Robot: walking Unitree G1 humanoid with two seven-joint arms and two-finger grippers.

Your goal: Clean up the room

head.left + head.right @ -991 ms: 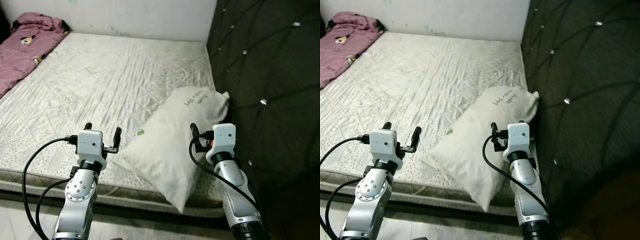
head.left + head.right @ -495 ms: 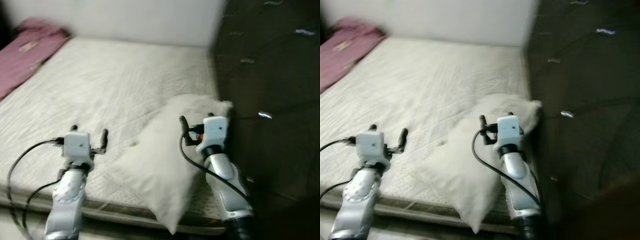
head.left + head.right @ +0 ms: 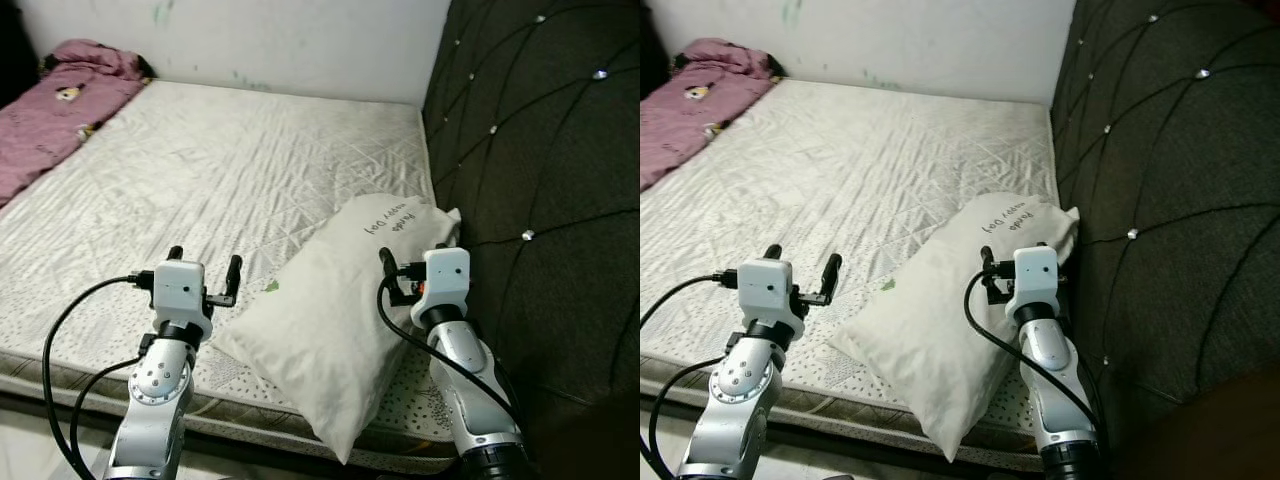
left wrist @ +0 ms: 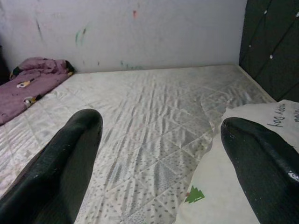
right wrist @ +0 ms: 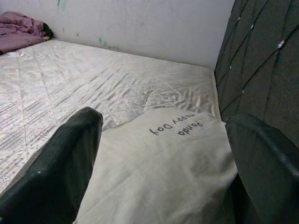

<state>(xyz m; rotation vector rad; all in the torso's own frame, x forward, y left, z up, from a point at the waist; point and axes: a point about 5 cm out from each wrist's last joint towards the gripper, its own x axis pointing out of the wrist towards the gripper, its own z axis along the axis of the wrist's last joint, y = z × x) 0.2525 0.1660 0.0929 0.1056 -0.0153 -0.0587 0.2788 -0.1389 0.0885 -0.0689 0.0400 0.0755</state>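
White pillow (image 3: 345, 310) lies askew on the bed (image 3: 200, 180), near corner hanging over the mattress edge, far end touching the dark headboard (image 3: 530, 150). Long axis runs diagonally, from near-left up toward the headboard. Right gripper (image 3: 412, 275) hovers over its headboard side, jaws spread, empty; nearer arm. Left gripper (image 3: 205, 270) just beside the pillow's left edge, jaws likewise apart. Pink blanket (image 3: 55, 110) far left.

quilted mattress (image 3: 250, 160), matt cloth pillow (image 3: 340, 310)
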